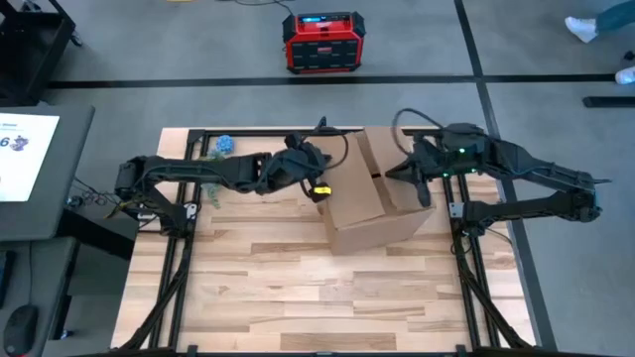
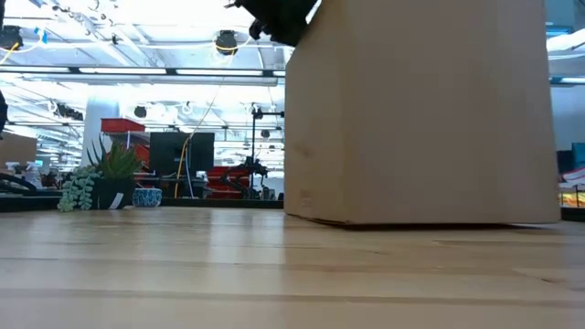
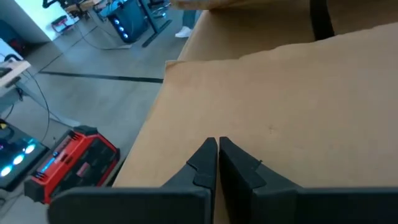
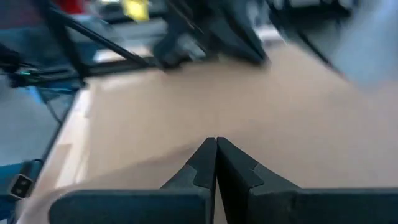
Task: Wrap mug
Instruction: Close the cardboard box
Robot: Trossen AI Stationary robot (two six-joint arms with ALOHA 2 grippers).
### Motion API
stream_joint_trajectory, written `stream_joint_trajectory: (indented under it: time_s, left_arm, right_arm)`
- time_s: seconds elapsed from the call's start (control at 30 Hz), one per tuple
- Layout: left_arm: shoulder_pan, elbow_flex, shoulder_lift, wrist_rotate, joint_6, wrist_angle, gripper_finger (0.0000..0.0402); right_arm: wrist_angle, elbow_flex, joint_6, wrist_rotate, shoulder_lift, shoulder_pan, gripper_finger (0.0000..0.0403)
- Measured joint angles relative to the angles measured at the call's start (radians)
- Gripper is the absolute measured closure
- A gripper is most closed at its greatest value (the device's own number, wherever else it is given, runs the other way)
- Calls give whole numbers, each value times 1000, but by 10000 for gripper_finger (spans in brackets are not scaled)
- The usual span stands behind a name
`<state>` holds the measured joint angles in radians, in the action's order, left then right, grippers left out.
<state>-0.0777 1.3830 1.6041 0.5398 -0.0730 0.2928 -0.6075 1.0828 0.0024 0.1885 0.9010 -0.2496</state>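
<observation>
A brown cardboard box (image 1: 369,203) stands on the table right of centre and fills the right of the low view (image 2: 420,110). Its top flaps (image 1: 382,159) are folded across the opening. My left gripper (image 1: 319,188) is at the box's top left edge, fingers shut (image 3: 217,148) over a flap. My right gripper (image 1: 423,190) is at the box's top right side, fingers shut (image 4: 216,147) over the other flap. The mug is in sight at the table's far left. My left gripper's shut fingertips (image 3: 208,155) lie against the flat face of a cardboard flap (image 3: 267,118), coming from the table's left side and slanting down. My right gripper's shut fingertips (image 4: 227,158) lie against the face of a flap (image 4: 205,106), coming from the table's right side and slanting down.
A small potted plant (image 1: 220,147) and a blue cup (image 2: 146,196) stand at the table's far left. A red power unit (image 1: 319,43) sits on the floor beyond the far edge. The near half of the wooden table (image 1: 298,297) is bare wood.
</observation>
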Motion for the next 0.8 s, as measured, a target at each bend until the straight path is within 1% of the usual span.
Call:
stream_joint_trajectory:
  time_s: [0.17,0.3,0.4,0.5,0.6,0.7,0.8]
  left_arm:
    - [-2,-1,1,-11,-44,-1,401]
    - [15,-3,-13,-6,-88,-11,401]
    - [35,-7,-46,-11,-90,6,401]
    - [83,-11,-92,-16,-65,24,402]
    - [154,-9,-149,-35,-17,21,402]
    - [252,-8,-173,-47,25,46,402]
    - [363,-8,-168,-73,80,59,402]
  right_arm:
    - [121,-47,-82,90,23,-19,403]
    - [244,-131,-105,205,70,-62,403]
    - [312,-182,-106,247,96,-98,403]
    - [376,-221,-109,291,118,-120,403]
    - [420,-247,-107,292,140,-127,403]
    - [469,-249,-96,285,185,-111,403]
    - [548,-249,-68,220,238,-78,403]
